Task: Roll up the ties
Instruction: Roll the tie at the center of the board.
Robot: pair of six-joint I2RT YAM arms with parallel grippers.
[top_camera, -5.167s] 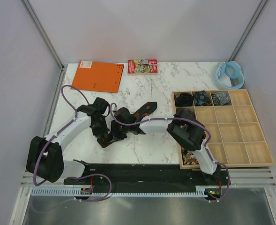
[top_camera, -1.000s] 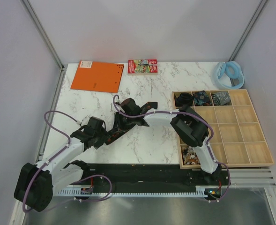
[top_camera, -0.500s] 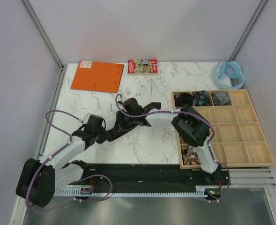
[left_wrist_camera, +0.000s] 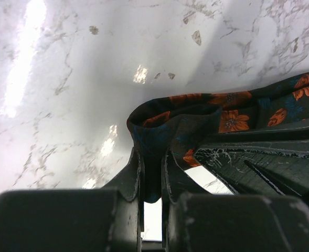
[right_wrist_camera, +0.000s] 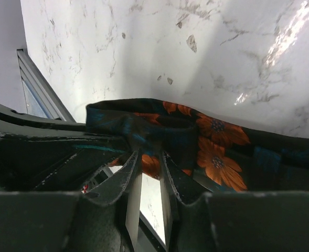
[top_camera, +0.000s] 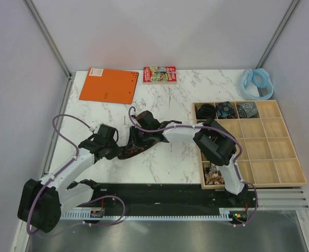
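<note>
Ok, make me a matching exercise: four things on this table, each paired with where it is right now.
1. orange notebook
2. pale blue ring
3. flowered tie
4. coiled ties

A. far row of the wooden tray
B. clamped in the left gripper, by the part-open right gripper
C. far right corner
D. far left corner

Pairs: 1-D, 2-C, 3-B, 4-A

Your left arm (top_camera: pixel 70 169), lower left of the frame, and right arm (top_camera: pixel 181 133) wear white shells between black joints; purple cables (top_camera: pixel 66 115) loop along both. Your black fingers (left_wrist_camera: pixel 129 178) show scuffed, pale-chipped edges.
</note>
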